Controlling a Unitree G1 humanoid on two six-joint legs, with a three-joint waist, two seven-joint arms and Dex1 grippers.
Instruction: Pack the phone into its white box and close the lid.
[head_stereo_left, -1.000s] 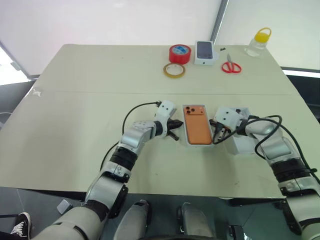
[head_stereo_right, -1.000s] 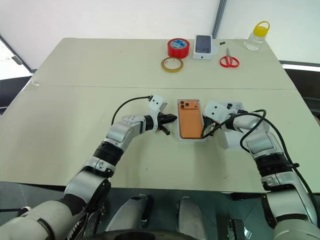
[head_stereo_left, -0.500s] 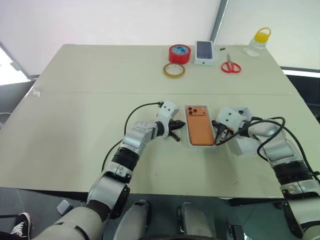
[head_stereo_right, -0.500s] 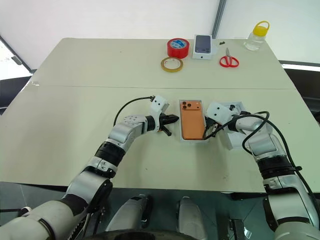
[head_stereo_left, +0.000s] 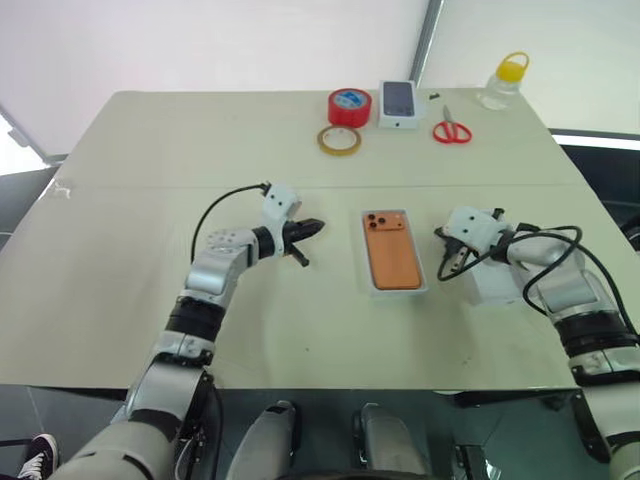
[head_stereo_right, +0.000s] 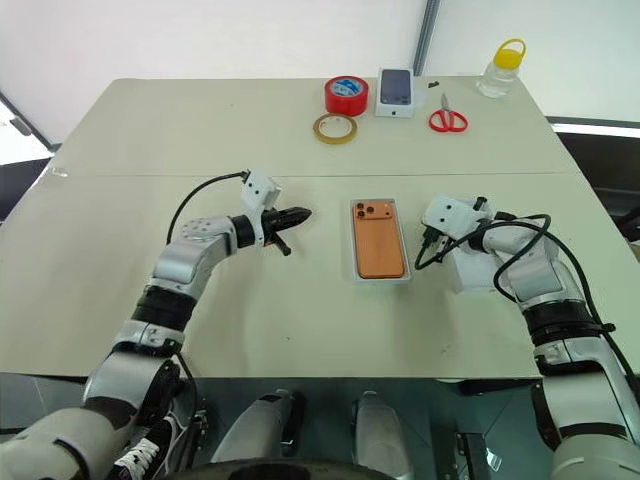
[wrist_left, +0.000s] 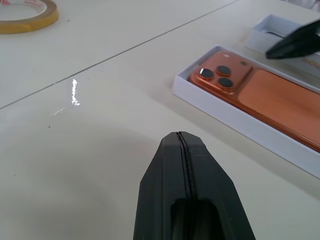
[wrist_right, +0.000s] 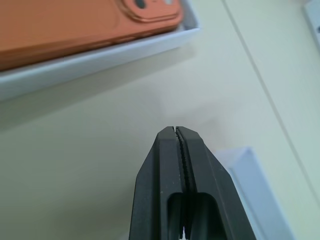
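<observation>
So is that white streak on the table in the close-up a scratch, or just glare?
Likely glare: in the left wrist view a bright streak sits on the table, beside the shut left pincer; the phone gleams too.

Beige table (head_stereo_left: 150, 250), 2 tops butted together, seam runs across the width about mid-depth. Far edge angled at both corners. Behind it a plain white wall or screen (head_stereo_left: 200, 45), with a dark vertical post (head_stereo_left: 428, 40) splitting it right of centre. Dark floor (head_stereo_left: 20, 190) visible past the table's left and right edges; bright patch at far left (head_stereo_left: 12, 150), looks like daylight. Lighting is even and diffuse, with a small glare spot on the tabletop in the left wrist view.
</observation>
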